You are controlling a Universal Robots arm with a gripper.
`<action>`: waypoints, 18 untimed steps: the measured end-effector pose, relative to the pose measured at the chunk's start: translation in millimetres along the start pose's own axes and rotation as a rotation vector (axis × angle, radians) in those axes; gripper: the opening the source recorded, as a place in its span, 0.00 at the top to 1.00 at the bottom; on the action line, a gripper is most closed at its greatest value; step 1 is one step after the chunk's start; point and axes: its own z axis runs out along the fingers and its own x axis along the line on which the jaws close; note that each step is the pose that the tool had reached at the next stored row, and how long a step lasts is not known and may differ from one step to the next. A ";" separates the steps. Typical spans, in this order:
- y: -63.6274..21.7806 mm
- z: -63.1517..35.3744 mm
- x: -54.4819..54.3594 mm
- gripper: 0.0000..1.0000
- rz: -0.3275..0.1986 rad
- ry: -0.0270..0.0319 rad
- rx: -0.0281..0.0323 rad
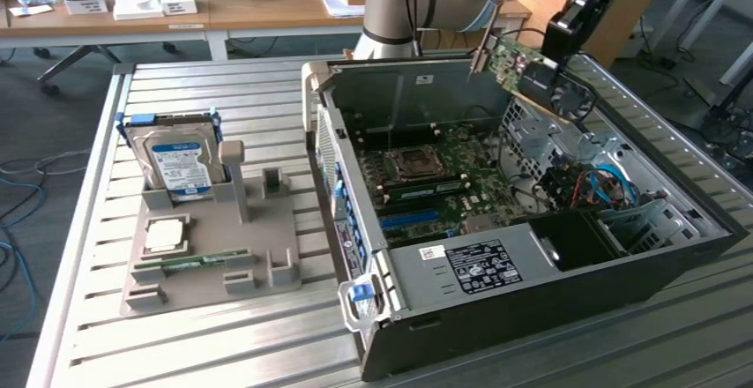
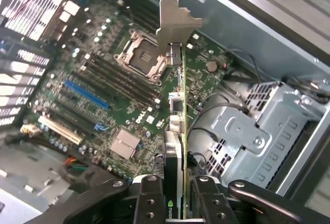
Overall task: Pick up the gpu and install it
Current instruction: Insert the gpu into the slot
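Claw (image 2: 178, 201) is clamped tight on the gpu (image 2: 176, 126), card edge-on over the open computer case (image 1: 612, 273). It seems to hang clear of the motherboard (image 2: 103, 95).

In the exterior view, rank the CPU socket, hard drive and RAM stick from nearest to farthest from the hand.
1. CPU socket, on the motherboard inside the case, under the hand that grips the gpu.
2. Hard drive, upright in the grey holder at the exterior view's left.
3. RAM stick, lying flat on that holder, nearer the camera.
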 end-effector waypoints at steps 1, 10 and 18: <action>0.0 0.1 0.0 0.73 -0.016 0.0007 -0.0003; 0.0 0.3 0.0 0.73 -0.129 0.0060 -0.0023; 0.0 0.3 0.0 0.73 -0.130 0.0061 -0.0024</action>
